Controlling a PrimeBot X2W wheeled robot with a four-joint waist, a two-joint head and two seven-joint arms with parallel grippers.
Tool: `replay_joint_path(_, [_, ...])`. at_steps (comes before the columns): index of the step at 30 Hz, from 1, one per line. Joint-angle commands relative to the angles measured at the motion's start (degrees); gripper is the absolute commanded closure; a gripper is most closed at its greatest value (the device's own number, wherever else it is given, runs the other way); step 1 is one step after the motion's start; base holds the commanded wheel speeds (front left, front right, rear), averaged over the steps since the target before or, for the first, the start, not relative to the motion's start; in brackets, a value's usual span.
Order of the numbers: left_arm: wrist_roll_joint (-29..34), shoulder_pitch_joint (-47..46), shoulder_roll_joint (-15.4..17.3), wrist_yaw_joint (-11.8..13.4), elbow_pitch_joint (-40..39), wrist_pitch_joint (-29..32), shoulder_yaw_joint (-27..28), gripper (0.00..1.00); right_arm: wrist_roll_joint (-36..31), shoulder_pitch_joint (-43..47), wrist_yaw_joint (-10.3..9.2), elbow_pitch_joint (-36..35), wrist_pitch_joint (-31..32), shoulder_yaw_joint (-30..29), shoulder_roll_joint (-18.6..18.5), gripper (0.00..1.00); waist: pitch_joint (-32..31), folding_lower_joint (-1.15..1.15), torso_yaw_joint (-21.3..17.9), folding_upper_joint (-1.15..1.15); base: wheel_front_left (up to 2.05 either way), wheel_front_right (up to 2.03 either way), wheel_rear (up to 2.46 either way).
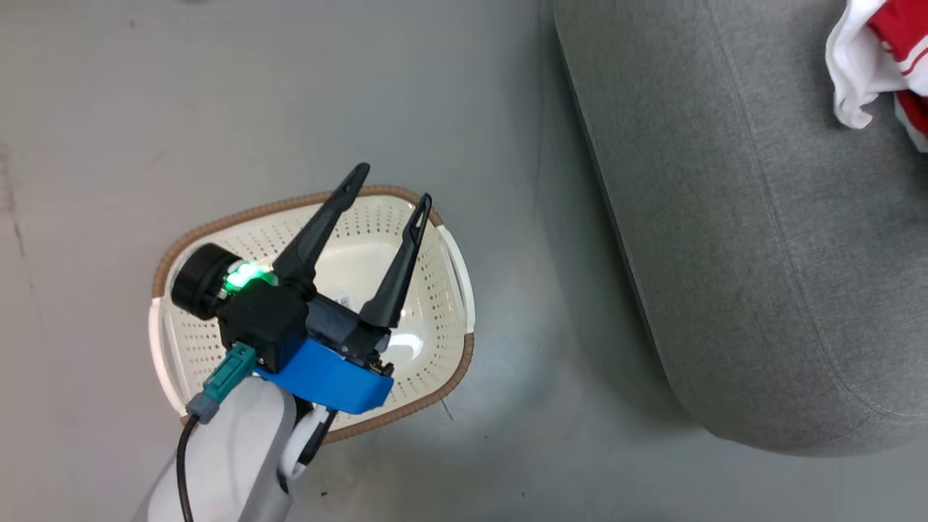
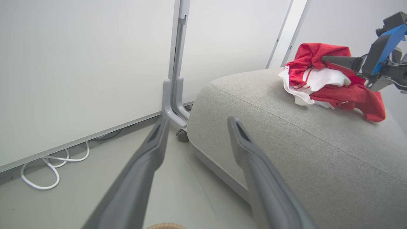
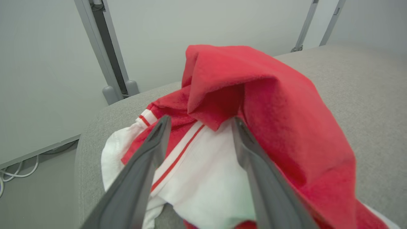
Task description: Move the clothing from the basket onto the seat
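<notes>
Clothing (image 2: pixel 321 79) is piled on the seat (image 1: pixel 761 254), toward its far right corner, red folds over a white panel, lying slack on the cushion. Right gripper (image 3: pixel 201 118) sits at the heap with its fingers spread apart. Red fabric lies between and beyond the tips, nothing pinched. Looks like the drop-off end of a placement, since the pile rests on the cushion.

Left gripper (image 1: pixel 392 183) hangs above the basket (image 1: pixel 435 312), fingers wide, holding nothing. It is moving, and points about level rather than down into the basket. The basket stands on the floor (image 1: pixel 109 109), left of the seat and apart from it.

View differences:
- Head view looks straight down into the basket. The inside not hidden by the gripper is bare white plastic with no red, so the task looks about done. It catches just an edge of the clothing.
- Left wrist view gives the whole heap side-on, with one finger of the right gripper laid over it, plus a white cable (image 2: pixel 47 171) and a panel post (image 2: pixel 173 95) at the far wall.
- Right wrist view shows stripe and trim detail close up.
</notes>
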Motion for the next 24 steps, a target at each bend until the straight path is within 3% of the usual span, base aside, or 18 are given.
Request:
replay_joint_path(1, [-0.6, 0.8, -0.2, -0.1, 0.3, -0.3, 0.3, 0.0, -0.5, 1.8, 0.01, -0.6, -0.2, 0.9, 0.3, 0.0, -2.7, 0.0, 0.5, 0.0, 0.0, 0.0, 0.0])
replay_joint_path(8, [-2.8, 4.2, -2.5, -0.1, 2.7, -0.3, 1.7, 0.0, -1.6, 10.4, 0.01, -5.3, -0.5, 3.8, 1.6, 0.0, -11.0, 0.0, 2.4, 0.0, 0.0, 0.0, 0.0])
replay_joint_path(19, [-5.0, 12.5, -5.7, -0.1, 6.1, -0.3, 7.9, 0.0, -4.9, 25.1, 0.01, -17.2, 0.5, 5.3, 7.6, 0.0, -22.2, 0.0, 4.5, 0.0, 0.0, 0.0, 0.0])
replay_joint_path(24, [-5.6, 15.9, -6.5, -0.1, 7.8, -0.3, 10.5, 0.0, -7.5, 33.2, 0.01, -25.8, 2.7, 5.1, 11.2, 0.0, -26.1, 0.0, 6.5, 0.0, 0.0, 0.0, 0.0])
